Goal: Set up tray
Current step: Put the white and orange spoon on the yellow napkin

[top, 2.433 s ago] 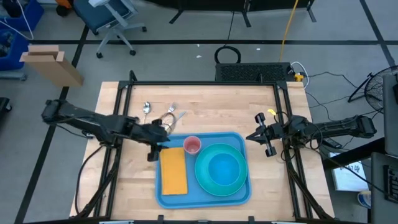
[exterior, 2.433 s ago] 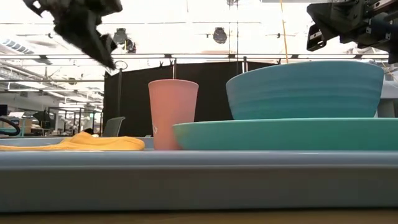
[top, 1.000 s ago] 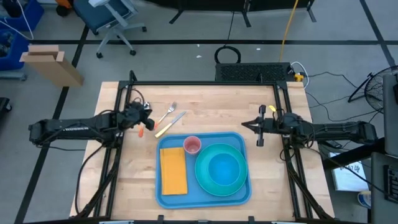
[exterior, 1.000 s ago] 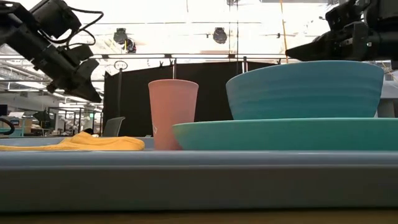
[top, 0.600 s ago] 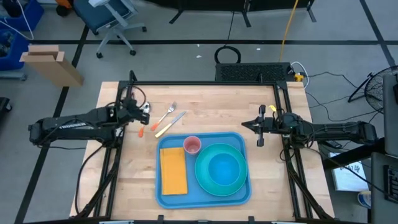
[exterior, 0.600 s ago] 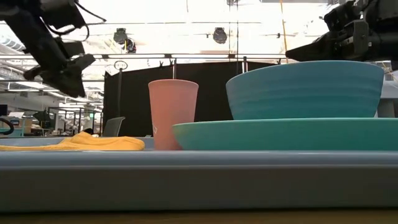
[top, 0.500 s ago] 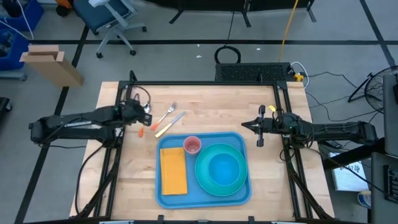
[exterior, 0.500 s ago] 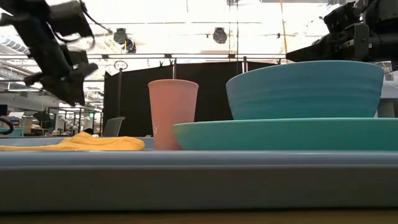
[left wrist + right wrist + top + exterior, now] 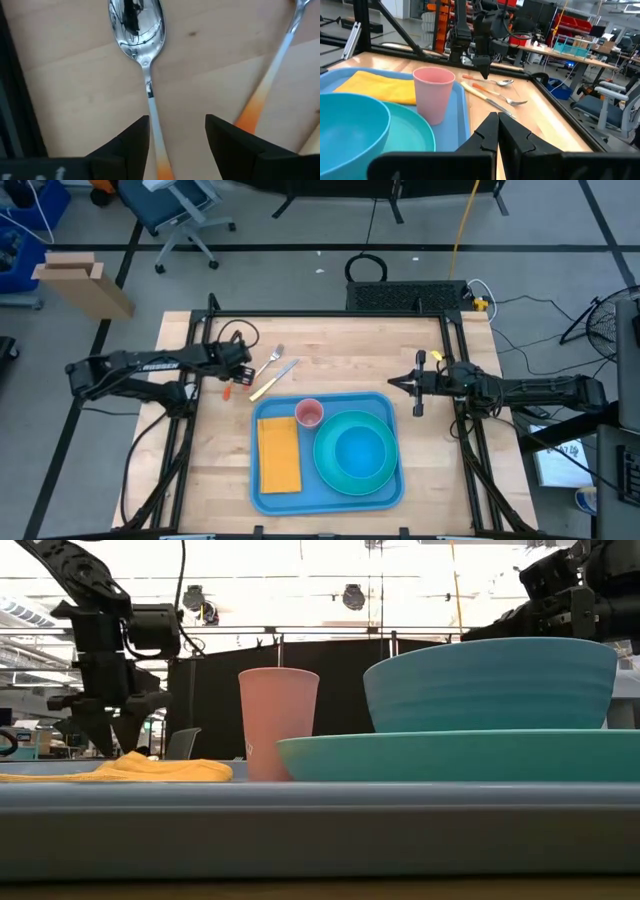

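Hovering over the spoon (image 9: 236, 375), the left claw (image 9: 238, 367) works beside the tray (image 9: 268, 498) on the tabletop (image 9: 340, 350); right claw (image 9: 415, 385) waits, pressed together. Left wrist view: fingers (image 9: 127, 142) spread astride the thin handle (could slip, or skid against the fork (image 9: 272, 75)).

spoon (image 9: 142, 60) between left gripper's fingers, fork (image 9: 272, 75) to one side

A large light-blue tray (image 9: 325, 495) with rounded corners and a raised rim lies flat near the tabletop's (image 9: 330, 350) front edge.
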Available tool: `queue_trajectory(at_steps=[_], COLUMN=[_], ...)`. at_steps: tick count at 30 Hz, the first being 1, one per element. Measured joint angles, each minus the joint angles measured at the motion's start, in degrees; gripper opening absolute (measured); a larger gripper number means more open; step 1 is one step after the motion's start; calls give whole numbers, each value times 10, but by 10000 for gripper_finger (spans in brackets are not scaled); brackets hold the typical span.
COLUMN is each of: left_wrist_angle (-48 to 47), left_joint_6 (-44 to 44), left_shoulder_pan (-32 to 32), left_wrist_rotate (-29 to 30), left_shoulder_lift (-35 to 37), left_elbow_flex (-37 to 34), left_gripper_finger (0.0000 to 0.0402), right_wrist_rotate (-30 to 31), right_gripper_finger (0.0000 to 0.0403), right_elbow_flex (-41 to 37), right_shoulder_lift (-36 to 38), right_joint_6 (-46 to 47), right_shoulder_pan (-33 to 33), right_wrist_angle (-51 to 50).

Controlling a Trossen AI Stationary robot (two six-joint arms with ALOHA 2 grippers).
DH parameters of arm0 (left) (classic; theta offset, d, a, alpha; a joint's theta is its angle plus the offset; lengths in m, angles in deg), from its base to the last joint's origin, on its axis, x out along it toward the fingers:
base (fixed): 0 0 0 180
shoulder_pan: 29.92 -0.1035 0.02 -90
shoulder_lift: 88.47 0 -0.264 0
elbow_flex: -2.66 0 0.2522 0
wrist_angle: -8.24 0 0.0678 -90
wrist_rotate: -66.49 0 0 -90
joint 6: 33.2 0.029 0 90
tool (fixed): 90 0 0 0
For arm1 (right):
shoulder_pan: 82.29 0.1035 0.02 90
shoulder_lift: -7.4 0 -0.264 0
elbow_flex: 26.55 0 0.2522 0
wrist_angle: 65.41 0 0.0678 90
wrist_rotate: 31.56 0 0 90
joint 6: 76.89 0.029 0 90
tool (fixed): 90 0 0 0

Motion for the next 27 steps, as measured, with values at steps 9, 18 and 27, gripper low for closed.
queue_trajectory(at_steps=[9,18,27], left_wrist_angle=[0,18,28], left_joint_6=[39,83,86], left_shoulder_pan=[-37,-68,-69], left_wrist_rotate=[-7,-35,-57], left_shoulder_lift=[-45,-98,-100], left_elbow_flex=[0,3,2], left_gripper_finger=[202,144,14], right_wrist_rotate=[0,0,0], right_gripper_finger=[0,0,0], right_elbow_flex=[0,0,0], right_shoulder_lift=[0,0,0], right_joint_6=[-10,-12,-13], right_shoulder_pan=[0,0,0], right_wrist_angle=[0,0,0])
